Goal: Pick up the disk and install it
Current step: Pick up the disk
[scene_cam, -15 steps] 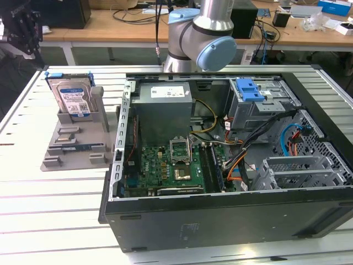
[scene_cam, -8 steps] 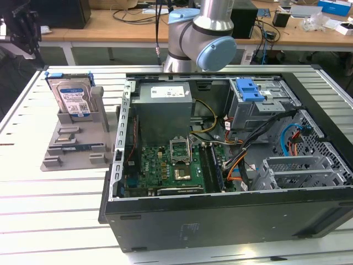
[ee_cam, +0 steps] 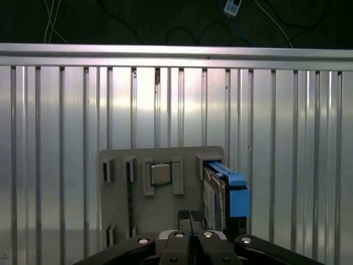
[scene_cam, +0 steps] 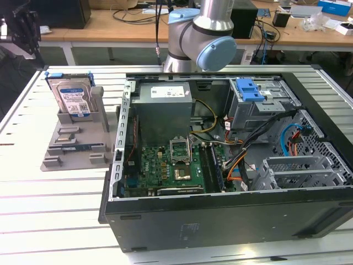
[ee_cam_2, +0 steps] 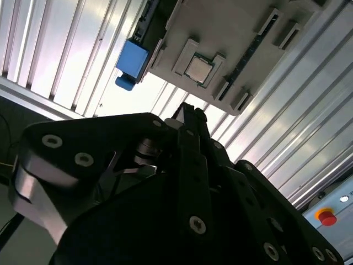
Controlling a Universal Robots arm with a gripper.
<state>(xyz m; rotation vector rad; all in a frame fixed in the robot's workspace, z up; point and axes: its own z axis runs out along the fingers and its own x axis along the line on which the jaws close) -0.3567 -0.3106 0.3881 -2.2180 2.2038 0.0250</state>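
Disk: the disk (scene_cam: 71,98) stands on edge in a slot of the grey holder (scene_cam: 77,144), which sits on the desk (scene_cam: 33,199) at the exterior view's left, just beside the open computer case (scene_cam: 220,221).
Pointing: its long axis is upright and its label faces the exterior camera, with the blue bracket edge uppermost. In the first wrist view the disk (ee_cam: 214,193) shows from above as a narrow strip along one side of the holder.
Gripper: in both wrist views the gripper (ee_cam: 190,216) (ee_cam_2: 189,110) has its fingers pressed together and holds nothing. It hangs above the holder, apart from the disk.
Step in hand: probably the reach for the disk.
Doing it well: spread the fingers wider than the thin body, centre over the top edge, and close on the flat faces. Keep off the chip (ee_cam: 161,174) seated near it.
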